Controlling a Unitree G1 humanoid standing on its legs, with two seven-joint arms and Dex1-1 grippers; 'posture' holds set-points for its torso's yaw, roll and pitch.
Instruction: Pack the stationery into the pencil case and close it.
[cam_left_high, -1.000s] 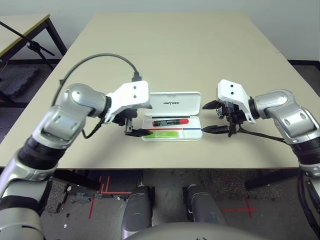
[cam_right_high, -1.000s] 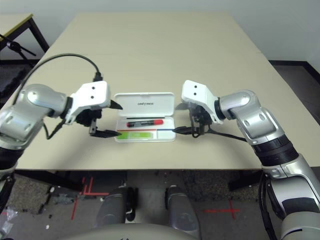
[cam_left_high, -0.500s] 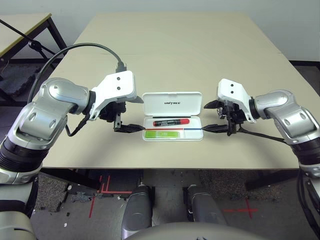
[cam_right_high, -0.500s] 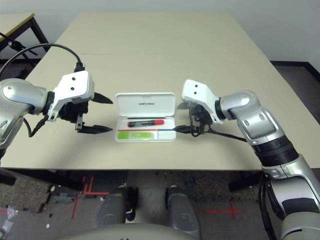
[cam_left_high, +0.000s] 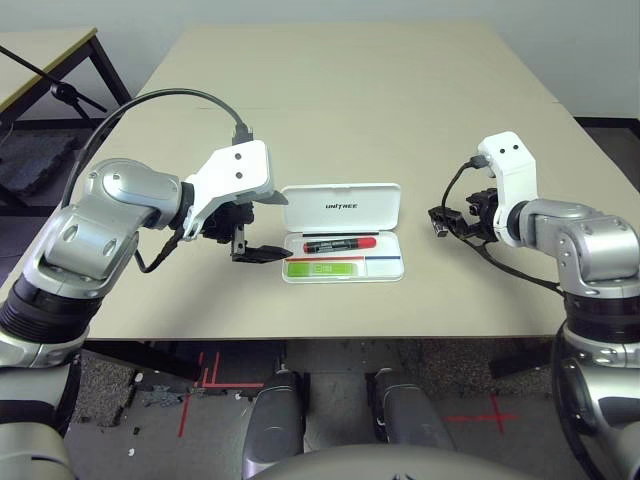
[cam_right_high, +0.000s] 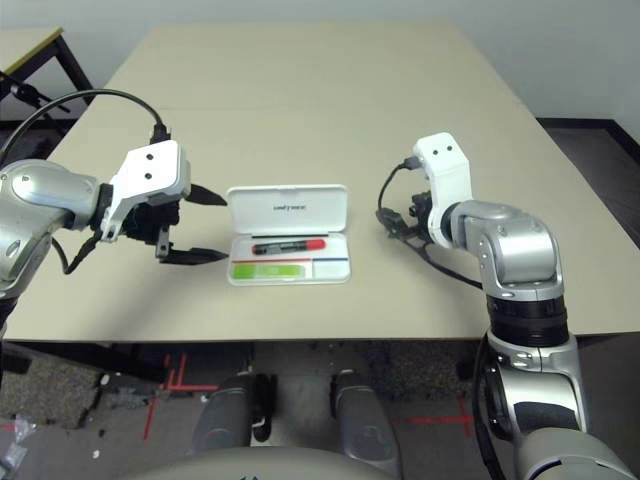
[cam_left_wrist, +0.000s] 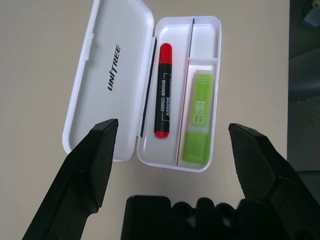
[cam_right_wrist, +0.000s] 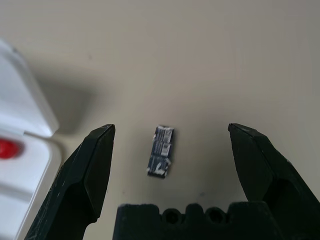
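Head cameras: the pencil case (cam_left_high: 343, 232) lies open near the front edge of the table (cam_left_high: 350, 90), lid folded back away from the robot, with wide bare tabletop behind it and to both sides. "UNITREE" reads in dark letters on the lid. In the tray, the red marker (cam_left_high: 340, 243) lies along the rear compartment, and the green stick (cam_left_high: 325, 268) sits in the front-left compartment (a red-and-blue line runs along the divider). The left gripper (cam_left_high: 262, 226) hangs just left of the case, fingers spread wide and holding nothing, the lower fingertip close to the tray's left edge. The right gripper (cam_right_high: 398, 222) is well to the right of the case, apart from it, with a clear strip of table between.

Left wrist view: both black fingers (cam_left_wrist: 85, 170) stand far apart, framing the open case. The lid print "UNITREE" is plain to read; the marker's black barrel carries small white lettering too fine to make out, and the green stick bears pale print, also unreadable.

Right wrist view: the fingers (cam_right_wrist: 89, 175) are parted wide and empty, with the small dark block with white print lying on bare table between them, touching neither. The case's rounded corner (cam_right_wrist: 20, 150) shows at one side, a bit of the marker's red end inside it.
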